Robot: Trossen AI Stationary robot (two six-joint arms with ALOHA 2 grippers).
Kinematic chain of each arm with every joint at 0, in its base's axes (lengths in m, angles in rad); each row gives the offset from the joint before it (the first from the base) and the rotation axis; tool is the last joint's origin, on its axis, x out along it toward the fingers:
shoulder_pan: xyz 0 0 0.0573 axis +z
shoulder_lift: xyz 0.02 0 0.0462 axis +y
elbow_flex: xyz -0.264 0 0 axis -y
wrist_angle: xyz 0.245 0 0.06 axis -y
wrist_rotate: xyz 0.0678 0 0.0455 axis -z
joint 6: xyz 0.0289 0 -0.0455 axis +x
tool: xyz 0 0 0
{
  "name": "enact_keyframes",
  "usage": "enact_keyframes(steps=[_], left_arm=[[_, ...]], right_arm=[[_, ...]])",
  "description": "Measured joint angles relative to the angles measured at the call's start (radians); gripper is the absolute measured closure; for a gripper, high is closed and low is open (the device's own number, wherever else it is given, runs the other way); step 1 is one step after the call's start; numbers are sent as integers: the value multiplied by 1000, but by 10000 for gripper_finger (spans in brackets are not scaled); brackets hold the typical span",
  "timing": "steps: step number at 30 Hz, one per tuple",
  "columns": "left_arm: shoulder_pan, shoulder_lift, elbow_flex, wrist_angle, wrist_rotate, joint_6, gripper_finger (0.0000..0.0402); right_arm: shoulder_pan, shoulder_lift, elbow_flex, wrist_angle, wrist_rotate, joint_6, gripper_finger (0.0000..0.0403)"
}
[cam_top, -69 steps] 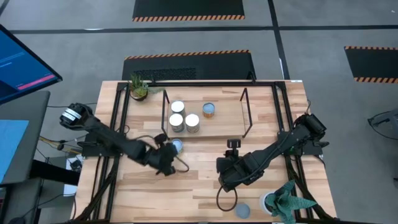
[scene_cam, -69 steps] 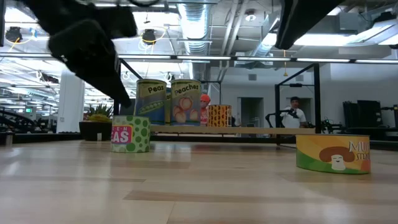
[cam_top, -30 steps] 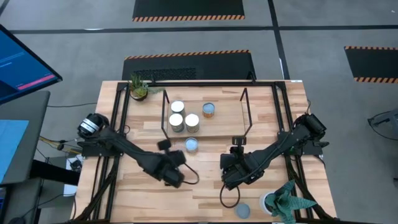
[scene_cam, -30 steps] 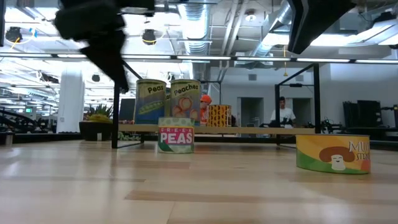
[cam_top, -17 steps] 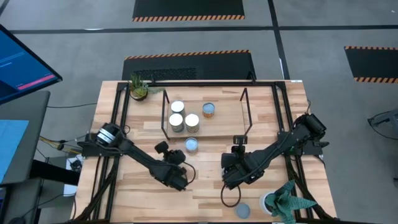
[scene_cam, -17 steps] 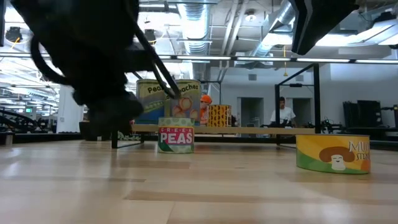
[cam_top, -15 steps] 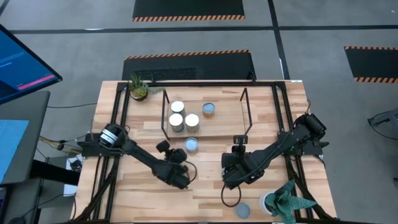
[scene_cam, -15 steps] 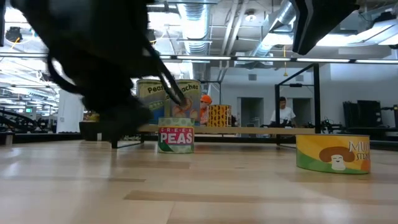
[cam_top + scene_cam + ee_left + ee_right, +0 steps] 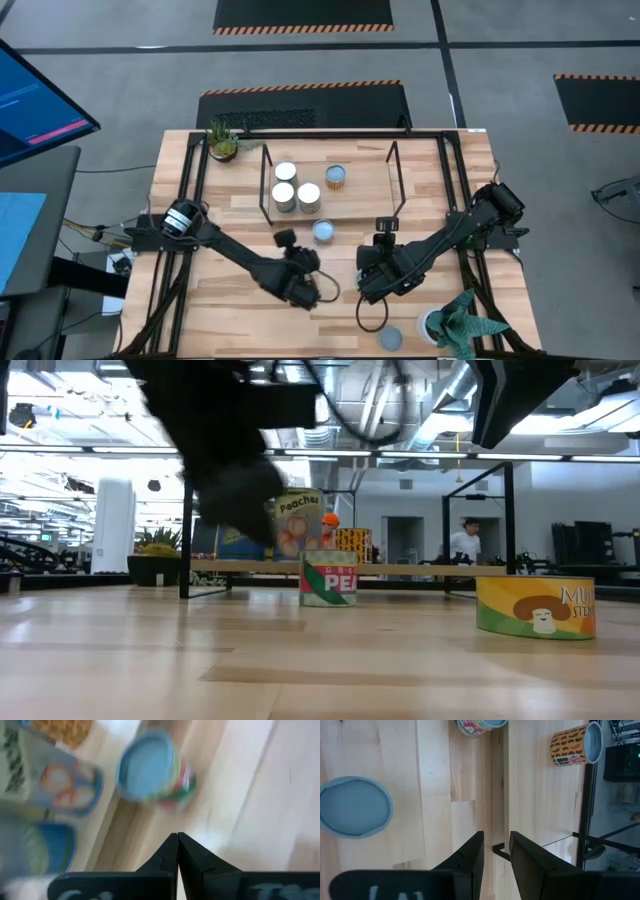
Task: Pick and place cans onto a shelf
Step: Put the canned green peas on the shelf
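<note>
A short peas can point(image 9: 323, 231) with a pale blue top stands upright on the table, just in front of the shelf point(image 9: 365, 186). It also shows in the low view point(image 9: 328, 578) and the left wrist view point(image 9: 150, 767). My left gripper point(image 9: 304, 250) is shut and low over the table. It points toward the table's right edge, just left of this can, and shows in its wrist view point(image 9: 177, 837). Several cans point(image 9: 285, 172) stand on the shelf board. A mushroom can point(image 9: 390, 338) stands at the near edge. My right gripper point(image 9: 495, 842) is open and empty over the table's middle point(image 9: 365, 272). My left gripper's shut fingertips point(image 9: 172, 845) point slantwise down at the peas can's side point(image 9: 175, 790) from the table's left. I cannot tell whether they touch it. The can stands upright on the table.
Potted plants stand at the far left point(image 9: 222, 140) and the near right point(image 9: 455, 320). The shelf's thin black rods point(image 9: 396, 185) rise at its ends. A black frame point(image 9: 185, 190) edges the table. A person point(image 9: 465, 545) stands far back in the room.
My left gripper, shut, has come down toward the table and gone toward the table's right edge. The peas can has slid to the right along the shelf's front. It has stayed upright and has turned a little about its axis.
</note>
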Motion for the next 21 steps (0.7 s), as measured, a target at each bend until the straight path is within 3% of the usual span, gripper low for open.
enact_keyframes(steps=[3,6,12,17,21], left_arm=[[-34,0,25,-199,83,-110,401],[-72,0,43,-361,174,-224,401],[-191,-21,51,-685,173,-524,401],[-287,-95,-37,-582,27,-603,401],[-305,-134,-135,-604,90,-704,401]], right_arm=[[0,0,0,1,6,0,287],[-7,0,0,15,84,-2,287],[-75,0,0,113,128,-128,287],[-161,0,0,335,-43,-386,287],[-229,0,0,510,-234,-559,287]])
